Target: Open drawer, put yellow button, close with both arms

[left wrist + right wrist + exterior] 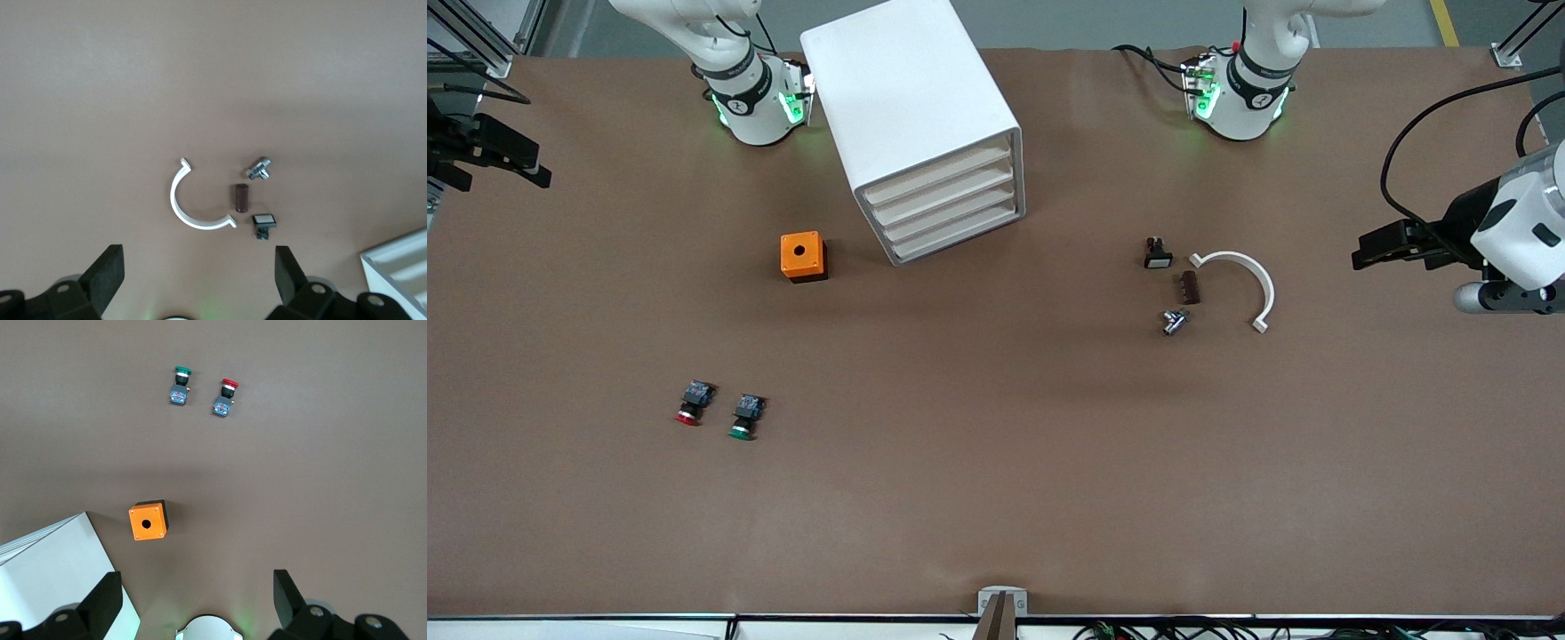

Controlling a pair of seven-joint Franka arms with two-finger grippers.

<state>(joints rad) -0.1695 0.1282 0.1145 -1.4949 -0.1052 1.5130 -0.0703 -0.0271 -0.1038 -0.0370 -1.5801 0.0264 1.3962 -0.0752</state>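
Note:
The white drawer cabinet (925, 124) stands between the two arm bases, and its stacked drawers (951, 209) are all shut. A corner of it shows in the left wrist view (400, 267) and in the right wrist view (53, 573). The yellow button is in view. My left gripper (1365, 252) hangs open and empty above the left arm's end of the table, its black fingers (110, 270) wide apart. My right gripper (538, 173) hangs open and empty above the right arm's end, its fingers (107, 600) also wide apart.
The yellow button, an orange box (803, 256) with a round hole, sits beside the cabinet. A red-capped button (692, 403) and a green-capped button (745, 416) lie nearer the front camera. Toward the left arm's end lie a white curved clip (1258, 280), a brown block (1191, 287), a metal fitting (1174, 321) and a white-capped black part (1157, 253).

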